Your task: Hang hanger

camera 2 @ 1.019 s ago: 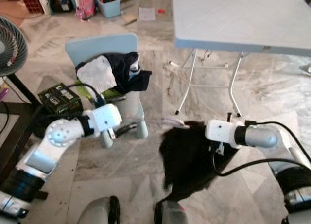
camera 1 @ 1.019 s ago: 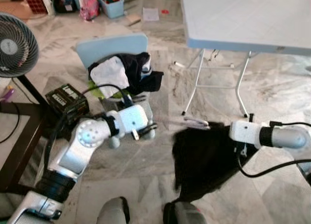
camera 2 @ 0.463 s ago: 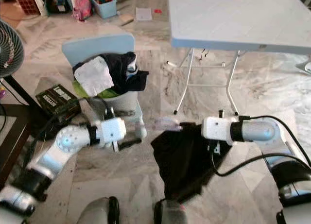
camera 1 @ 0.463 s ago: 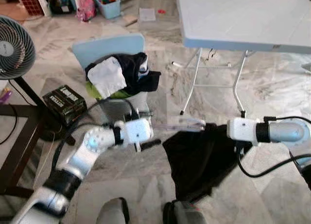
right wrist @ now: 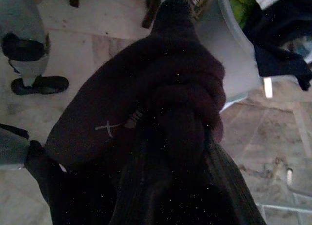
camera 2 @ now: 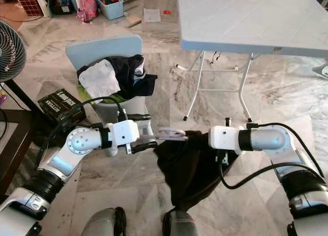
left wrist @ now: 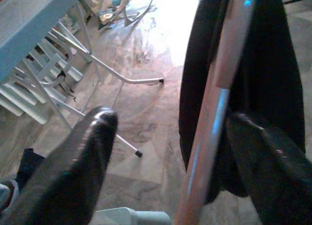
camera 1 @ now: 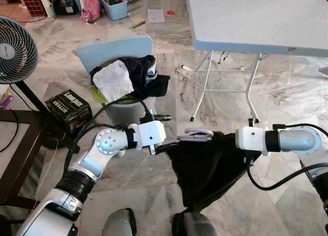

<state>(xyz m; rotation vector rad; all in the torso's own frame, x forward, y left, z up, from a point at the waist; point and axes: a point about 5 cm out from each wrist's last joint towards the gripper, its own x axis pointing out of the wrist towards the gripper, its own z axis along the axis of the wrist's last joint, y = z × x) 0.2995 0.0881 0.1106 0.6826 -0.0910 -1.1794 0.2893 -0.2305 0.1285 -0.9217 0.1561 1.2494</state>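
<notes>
The hanger (camera 1: 197, 135) is held out level between the 2 arms, above the marble floor (camera 1: 287, 92) in front of the robot, with a black garment (camera 1: 207, 167) draped over it and hanging down freely, which keeps the cloth off the ground while the pair is carried. The right gripper (right wrist: 170, 127) is buried in the bunched dark cloth, bearing that end; I cannot tell whether its fingers are together or apart under the folds. The left gripper (left wrist: 165, 132) has come in from the other side: its 2 black fingers (left wrist: 83, 156) stand apart with the hanger's pale bar running between them, not yet pinched, so I judge it is placed to take the hook end and steady it. Behind stands a pale blue chair (camera 1: 115, 49) heaped with other clothes (camera 1: 128, 77), beside a folding table (camera 1: 256, 16).
</notes>
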